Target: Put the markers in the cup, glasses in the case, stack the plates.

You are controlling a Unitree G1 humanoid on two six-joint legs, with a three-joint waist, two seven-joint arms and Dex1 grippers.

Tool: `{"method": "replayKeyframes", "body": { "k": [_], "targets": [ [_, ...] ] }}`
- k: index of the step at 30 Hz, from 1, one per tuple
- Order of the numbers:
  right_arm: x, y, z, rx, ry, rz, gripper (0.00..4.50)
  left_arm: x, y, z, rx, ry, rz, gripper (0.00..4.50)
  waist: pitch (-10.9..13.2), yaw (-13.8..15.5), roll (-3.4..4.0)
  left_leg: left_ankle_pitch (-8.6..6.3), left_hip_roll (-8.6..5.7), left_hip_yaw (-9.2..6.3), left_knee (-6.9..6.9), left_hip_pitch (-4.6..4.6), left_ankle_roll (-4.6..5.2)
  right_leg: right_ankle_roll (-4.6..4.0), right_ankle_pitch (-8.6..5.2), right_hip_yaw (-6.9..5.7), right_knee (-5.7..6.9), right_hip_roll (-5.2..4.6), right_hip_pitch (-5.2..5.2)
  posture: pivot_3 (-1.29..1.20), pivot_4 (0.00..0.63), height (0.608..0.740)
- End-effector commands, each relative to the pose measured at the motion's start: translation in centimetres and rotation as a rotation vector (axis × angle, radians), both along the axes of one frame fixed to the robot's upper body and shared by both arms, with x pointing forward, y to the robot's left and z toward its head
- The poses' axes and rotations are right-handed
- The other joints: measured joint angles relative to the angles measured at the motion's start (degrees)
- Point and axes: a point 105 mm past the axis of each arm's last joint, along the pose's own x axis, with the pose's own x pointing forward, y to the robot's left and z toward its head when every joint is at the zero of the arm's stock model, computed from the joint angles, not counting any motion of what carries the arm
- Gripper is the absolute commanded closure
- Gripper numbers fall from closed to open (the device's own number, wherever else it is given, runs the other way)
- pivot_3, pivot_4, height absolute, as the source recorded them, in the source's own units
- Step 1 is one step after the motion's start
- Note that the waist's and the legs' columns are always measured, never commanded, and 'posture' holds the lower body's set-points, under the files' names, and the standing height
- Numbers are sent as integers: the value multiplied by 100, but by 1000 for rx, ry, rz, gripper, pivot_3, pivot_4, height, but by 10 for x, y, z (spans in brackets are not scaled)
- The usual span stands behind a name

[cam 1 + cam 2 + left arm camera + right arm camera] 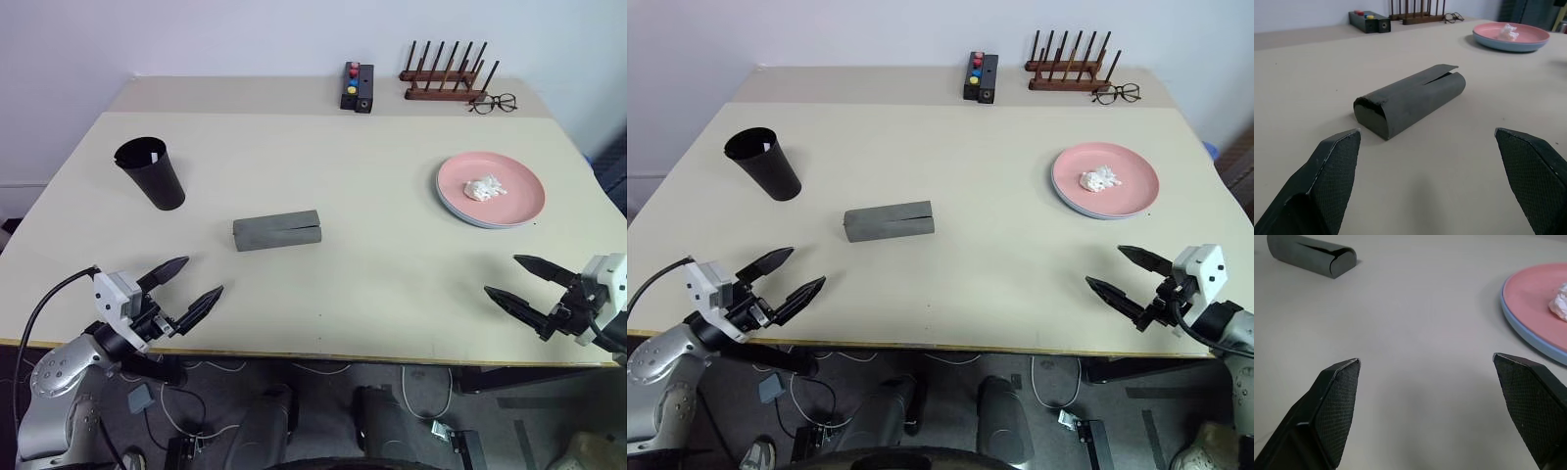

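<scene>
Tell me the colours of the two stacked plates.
Salmon pink plate on top, light blue plate beneath; clearest in the right wrist view.

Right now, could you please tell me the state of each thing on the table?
cup: upright, contents hidden
case: closed, lying flat
plates: stacked, pink on blue, white crumpled piece on top
spectacles: unfolded, beside rack
left gripper: open, empty
right gripper: open, empty

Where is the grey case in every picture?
Left eye view: the grey case lies mid-table, nearer the robot's left.
Right eye view: the case lies in the same spot, between the black cup and the pink plate.
Left wrist view: the case lies just ahead, centre.
Right wrist view: one end sits in the far corner.
Shared landmark: the pink plate on the blue one.
</scene>
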Motion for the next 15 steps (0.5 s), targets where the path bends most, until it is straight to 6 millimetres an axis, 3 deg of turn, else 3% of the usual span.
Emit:
{"method": "replayKeyframes", "body": {
  "k": [1,15],
  "targets": [
    [1,6,11,-20,-50,16,72,3,1,13,-11,-54,10,0,0,0,0,0,0,0,0,0,0,0,0,0,0,0,0,0,150,740],
    [-4,-2,3,4,-20,-42,72,14,-6,29,-32,-74,38,0,0,2,0,0,0,0,0,-1,0,1,-1,-1,0,1,0,0,150,740]
  ]
}}
